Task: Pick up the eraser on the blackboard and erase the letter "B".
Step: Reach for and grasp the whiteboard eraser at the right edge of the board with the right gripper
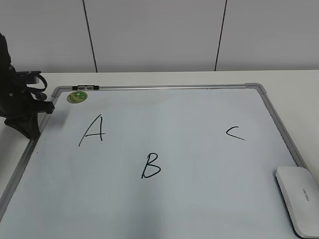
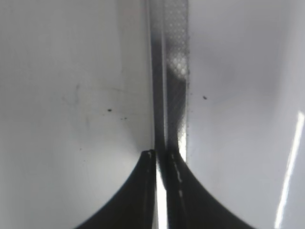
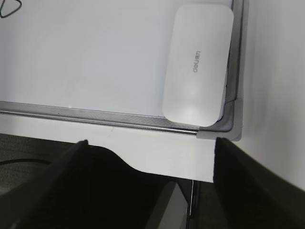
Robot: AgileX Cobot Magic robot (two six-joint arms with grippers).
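Board (image 1: pixel 199 164): lies flat on the white desk (image 1: pixel 289 77), filling most of it, grey frame all round; a green sticker (image 1: pixel 77 96) sits at its far left corner.
Letters: A (image 1: pixel 93 130) on the left, B (image 1: pixel 150 166) in the middle toward the near edge, C (image 1: pixel 235 132) on the right.
Eraser (image 1: pixel 298 197): on the board, in its near right corner, against the frame; nothing touches it.
Left gripper (image 2: pixel 161 157): clenched, jaws almost meeting, over the board's left frame rail near the far left corner.
Right gripper (image 3: pixel 147 143): released, jaws wide apart, off the desk's near edge, short of the eraser.
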